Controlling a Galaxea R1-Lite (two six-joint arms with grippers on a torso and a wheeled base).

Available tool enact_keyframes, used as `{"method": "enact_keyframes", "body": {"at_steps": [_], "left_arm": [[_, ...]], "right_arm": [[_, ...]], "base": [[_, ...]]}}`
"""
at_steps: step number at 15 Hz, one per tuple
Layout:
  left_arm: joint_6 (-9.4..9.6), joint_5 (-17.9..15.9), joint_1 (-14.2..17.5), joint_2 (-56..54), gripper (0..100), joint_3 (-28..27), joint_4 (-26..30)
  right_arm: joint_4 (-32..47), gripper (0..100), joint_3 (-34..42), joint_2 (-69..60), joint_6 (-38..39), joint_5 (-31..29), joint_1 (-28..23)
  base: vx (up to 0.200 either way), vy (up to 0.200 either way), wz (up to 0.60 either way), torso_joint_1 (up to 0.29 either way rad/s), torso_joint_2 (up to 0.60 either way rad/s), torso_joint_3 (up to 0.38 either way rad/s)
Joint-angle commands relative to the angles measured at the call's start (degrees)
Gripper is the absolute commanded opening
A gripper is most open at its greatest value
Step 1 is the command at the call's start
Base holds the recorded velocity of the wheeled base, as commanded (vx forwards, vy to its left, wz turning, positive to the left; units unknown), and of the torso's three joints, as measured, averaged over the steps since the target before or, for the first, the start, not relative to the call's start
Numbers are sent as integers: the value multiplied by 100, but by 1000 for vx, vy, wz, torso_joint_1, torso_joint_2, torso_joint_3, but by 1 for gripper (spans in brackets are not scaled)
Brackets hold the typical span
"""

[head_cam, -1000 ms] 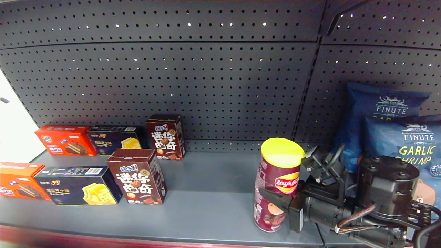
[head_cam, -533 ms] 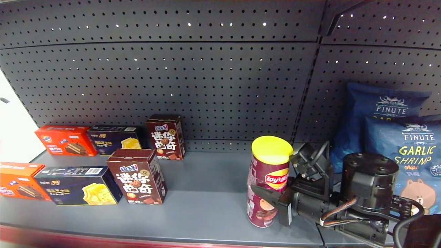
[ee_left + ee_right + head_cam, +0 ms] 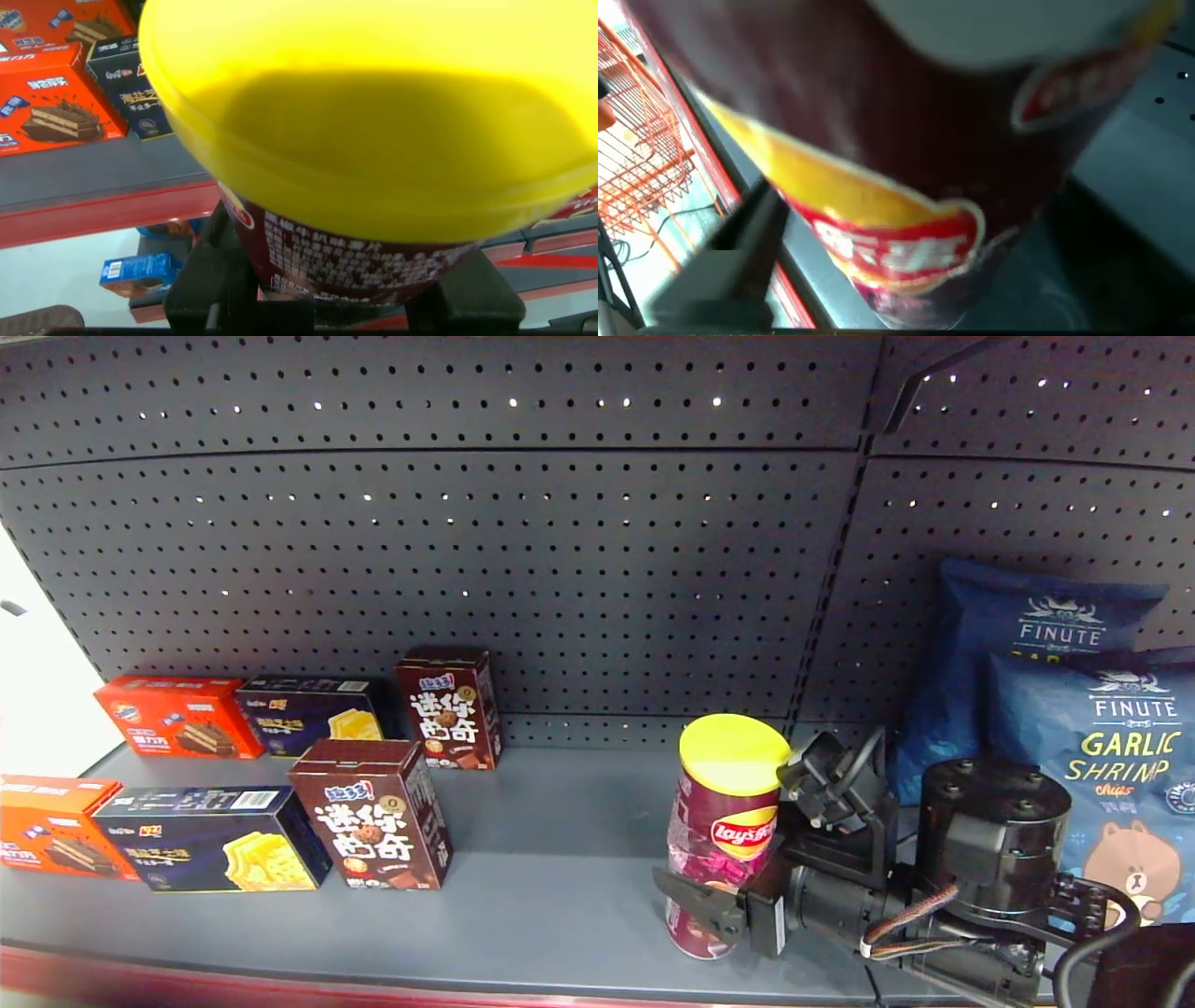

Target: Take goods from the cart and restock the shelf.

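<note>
Head view: the right claw (image 3: 714,905) opens around a chips can (image 3: 726,812) low down, near the front of the shelf (image 3: 560,896) and well apart from the brown boxes (image 3: 373,812).

Left wrist view: the left claw (image 3: 341,303) clamps a second can (image 3: 374,112), which is yellow-lidded.

Right wrist view: the chips can stands unclamped on the shelf.

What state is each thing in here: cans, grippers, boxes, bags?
Chip can: lid on, upright at the front of the shelf.
Right gripper: opening around chip can.
Second chip can: lid on.
Left gripper: shut on second chip can.
Snack boxes: closed, standing.
Blue bags: upright.
</note>
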Motion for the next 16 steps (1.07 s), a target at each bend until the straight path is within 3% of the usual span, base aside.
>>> {"method": "enact_keyframes", "body": {"at_steps": [1, 10, 12, 16], "left_arm": [[-2, -2, 0, -32, 0, -3, -1], [6, -2, -9, -314, 0, -3, 201], [6, -2, 0, -358, 0, -3, 210], [6, -2, -9, -349, 0, -3, 210]], "right_arm": [[2, 100, 41, -38, -1, 2, -2], [2, 100, 665, -785, -62, -244, 7], [90, 100, 1113, -1444, -186, -235, -10], [573, 100, 1368, -2270, -186, -244, -388]], "base": [[0, 0, 0, 0, 0, 0], [0, 0, 0, 0, 0, 0], [0, 0, 0, 0, 0, 0], [0, 0, 0, 0, 0, 0]]}}
